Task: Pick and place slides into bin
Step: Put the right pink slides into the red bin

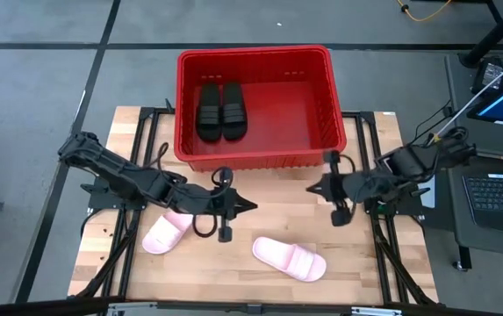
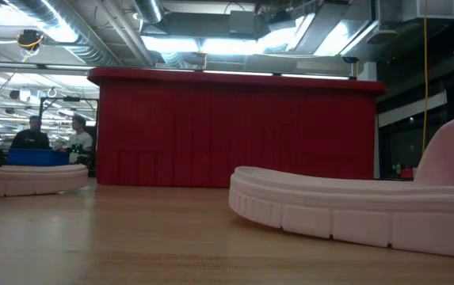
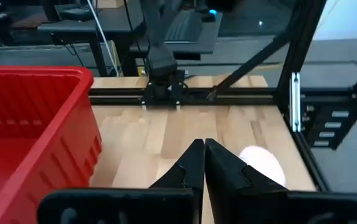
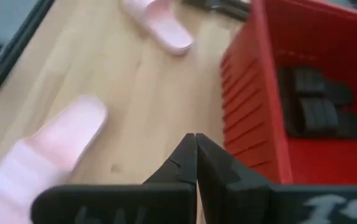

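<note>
The black slides [image 1: 221,111] are lying side by side on the floor of the red bin [image 1: 321,63], toward its left wall as the overhead camera shows it, so that half of the job appears complete. The two pink slides are still waiting on the wooden table [image 1: 356,272] in front of the bin: one pink slide [image 1: 165,233] is lying at the left, partly under the left arm, and the other pink slide [image 1: 290,260] is lying near the middle of the front edge, well apart from the first. Neither is being touched by a gripper. The left gripper [image 1: 247,207] is hovering over the table between the two pink slides, just in front of the bin's near wall, with its fingers pressed together and holding nothing, as its wrist camera confirms. The right gripper [image 1: 312,187] is hanging near the bin's front right corner, also with its fingers pressed together and empty. By this reading, two slides are placed and two are remaining; the next step would be opening one gripper, taking a pink slide by its strap and carrying it over the rim.
</note>
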